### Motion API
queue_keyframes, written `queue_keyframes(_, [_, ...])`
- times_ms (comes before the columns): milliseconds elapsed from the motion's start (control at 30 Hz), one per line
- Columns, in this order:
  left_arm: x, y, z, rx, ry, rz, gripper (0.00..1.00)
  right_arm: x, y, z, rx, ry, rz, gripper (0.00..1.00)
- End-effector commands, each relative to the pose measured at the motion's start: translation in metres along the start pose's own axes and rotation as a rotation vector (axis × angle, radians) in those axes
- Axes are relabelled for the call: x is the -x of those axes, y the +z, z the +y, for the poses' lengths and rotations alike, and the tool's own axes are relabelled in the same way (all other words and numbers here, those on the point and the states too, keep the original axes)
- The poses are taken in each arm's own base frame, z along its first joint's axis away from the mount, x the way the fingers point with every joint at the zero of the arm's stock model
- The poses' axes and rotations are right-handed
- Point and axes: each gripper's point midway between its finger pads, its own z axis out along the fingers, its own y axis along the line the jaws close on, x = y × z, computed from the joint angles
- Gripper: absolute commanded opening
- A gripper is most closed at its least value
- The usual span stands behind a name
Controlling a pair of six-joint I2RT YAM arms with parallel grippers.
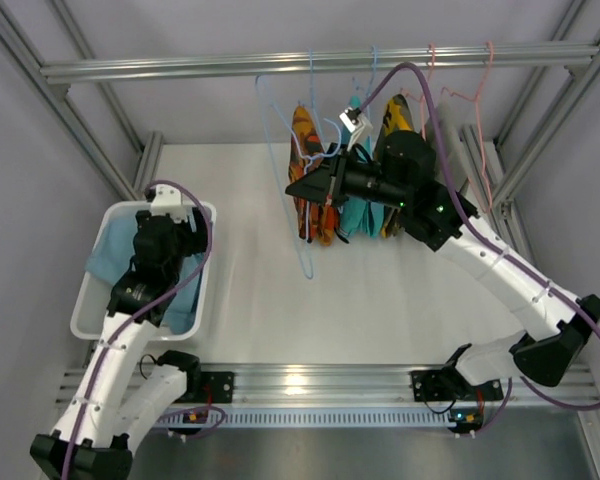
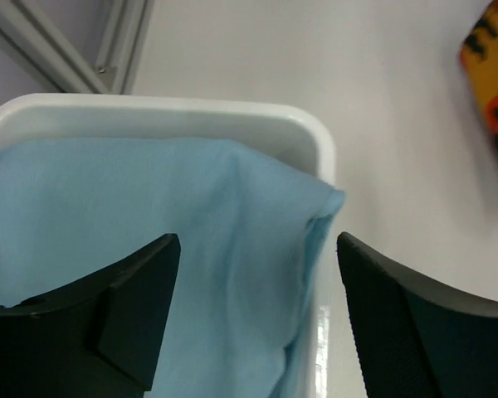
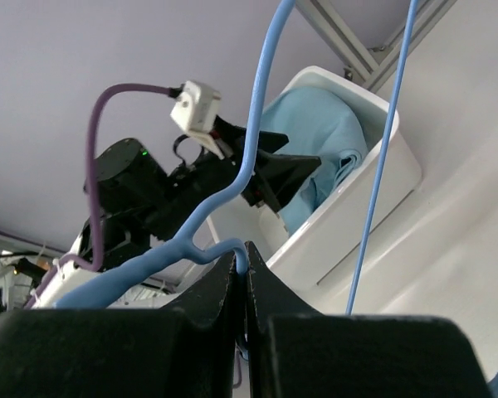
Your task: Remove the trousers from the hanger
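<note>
The light sky-blue trousers point(image 1: 102, 262) lie bunched in a white bin point(image 1: 83, 312) at the left, off the hanger. In the left wrist view the trousers point(image 2: 149, 207) fill the bin point(image 2: 191, 112) and drape over its right rim. My left gripper point(image 2: 257, 307) is open and empty just above the cloth; it also shows in the top view point(image 1: 187, 235). My right gripper point(image 1: 300, 187) is shut on the thin light blue wire hanger point(image 1: 306, 255), which hangs bare below the rail. In the right wrist view the gripper point(image 3: 247, 259) pinches the hanger's wire point(image 3: 255, 108).
A metal rail point(image 1: 180, 68) crosses the back. An orange-patterned garment point(image 1: 308, 160) and a teal garment point(image 1: 358, 215) hang from it behind my right wrist. Pink hangers point(image 1: 485, 120) hang at the right. Frame posts stand at both sides.
</note>
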Motion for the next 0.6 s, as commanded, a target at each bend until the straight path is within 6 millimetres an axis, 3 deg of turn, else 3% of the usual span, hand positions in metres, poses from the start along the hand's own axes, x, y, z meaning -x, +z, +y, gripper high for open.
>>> queue_keyframes(0, [0.076,-0.038,-0.022,-0.174,-0.186,-0.209,0.83,0.011,0.003,0.013,-0.015,0.027,-0.030,0.00])
queue_keyframes(100, [0.111,-0.076,-0.035,-0.315,-0.213,-0.263,0.89,0.008,0.009,0.007,-0.048,0.080,-0.031,0.00])
queue_keyframes(233, [0.144,-0.120,-0.056,-0.506,-0.175,-0.304,0.89,0.008,0.018,0.006,-0.084,0.124,-0.047,0.00])
queue_keyframes(300, [0.147,-0.138,-0.077,-0.657,-0.134,-0.284,0.91,0.006,0.026,0.006,-0.096,0.140,-0.047,0.00])
queue_keyframes(400, [0.145,-0.150,-0.098,-0.793,-0.108,-0.221,0.91,0.004,0.038,0.002,-0.130,0.193,-0.043,0.00])
queue_keyframes(567, [0.129,-0.130,-0.110,-0.820,-0.096,-0.097,0.88,0.009,0.054,-0.008,-0.205,0.253,-0.071,0.00])
